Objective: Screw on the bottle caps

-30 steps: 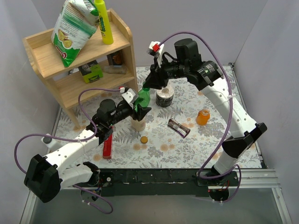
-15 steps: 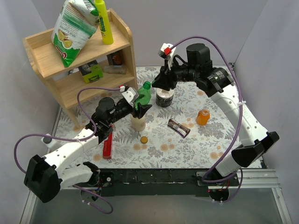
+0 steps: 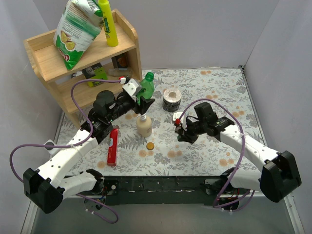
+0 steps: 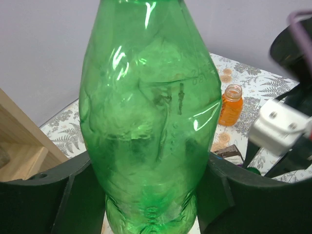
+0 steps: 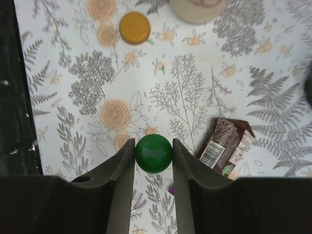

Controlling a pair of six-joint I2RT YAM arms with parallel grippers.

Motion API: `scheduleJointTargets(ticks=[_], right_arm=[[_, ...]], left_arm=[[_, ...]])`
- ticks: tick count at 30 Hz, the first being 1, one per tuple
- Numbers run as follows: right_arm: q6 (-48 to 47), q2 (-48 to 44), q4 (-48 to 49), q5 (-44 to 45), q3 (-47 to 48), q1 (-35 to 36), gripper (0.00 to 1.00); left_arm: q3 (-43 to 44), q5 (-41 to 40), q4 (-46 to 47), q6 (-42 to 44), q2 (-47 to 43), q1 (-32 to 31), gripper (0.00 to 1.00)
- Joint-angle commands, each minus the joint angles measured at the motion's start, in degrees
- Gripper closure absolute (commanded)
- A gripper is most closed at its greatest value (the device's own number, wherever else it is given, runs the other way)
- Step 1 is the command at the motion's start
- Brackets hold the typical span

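Green cap [image 5: 153, 154] is being pinched by right end effector [image 5: 153, 146]; left end effector [image 4: 148, 192] is clamping green bottle [image 4: 151, 112].

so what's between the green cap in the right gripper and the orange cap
Nothing: between the dark green cap in the right gripper and the orange cap, the right wrist view shows only bare flowered table cover.

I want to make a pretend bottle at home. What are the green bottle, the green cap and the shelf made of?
The green bottle looks like thin see-through plastic: shiny, with dents. The green cap seems hard plastic, smooth and a bit glossy. The shelf looks like pale, unpainted wood.
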Motion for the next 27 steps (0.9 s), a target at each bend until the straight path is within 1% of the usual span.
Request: scheduleJointTargets(ticks=[1,5,9,15,16,19,20,21,23,27], right_arm=[[-8.43,5.4,8.62,-1.41,-3.53,0.14,0.99],[-11.25,9.54,10.75,-1.59,-5.99,0.75,0.99],[-14.5,12.88,9.96,-1.41,-7.4,1.28,0.99],[-16.35,17.28,10.04,2.1,-9.07,1.55,0.99],[-16.7,17.28,10.31,2.89,-10.03,1.55,0.96],[-18.37,16.14,8.39,3.25,-10.48,1.55,0.83],[-18.46,15.96,7.42,3.25,-10.13,1.55,0.74],[-18.55,15.61,6.45,3.16,-9.78,1.55,0.71],[-19.42,15.43,3.73,2.81,-9.08,1.55,0.66],[-21.62,16.14,0.21,2.98,-7.94,1.55,0.62]], left_arm=[[3.7,0.54,-4.88,2.34,-0.87,0.21,1.0],[4.41,0.36,-6.64,3.4,-0.78,0.73,1.0],[4.15,0.28,-6.38,3.75,-0.52,1.0,1.0],[3.18,1.07,-5.94,3.49,-0.34,1.17,1.0],[3.26,1.07,-6.11,3.4,-0.17,1.17,1.0],[2.91,1.24,-6.11,3.4,-0.43,1.17,1.0],[2.48,1.24,-5.94,3.4,-0.52,1.26,1.0],[2.21,1.24,-5.68,3.32,-0.52,1.26,1.0],[1.77,1.51,-5.59,3.05,-0.61,1.35,1.0],[0.63,2.12,-3.83,2.7,-0.61,1.61,1.0]])
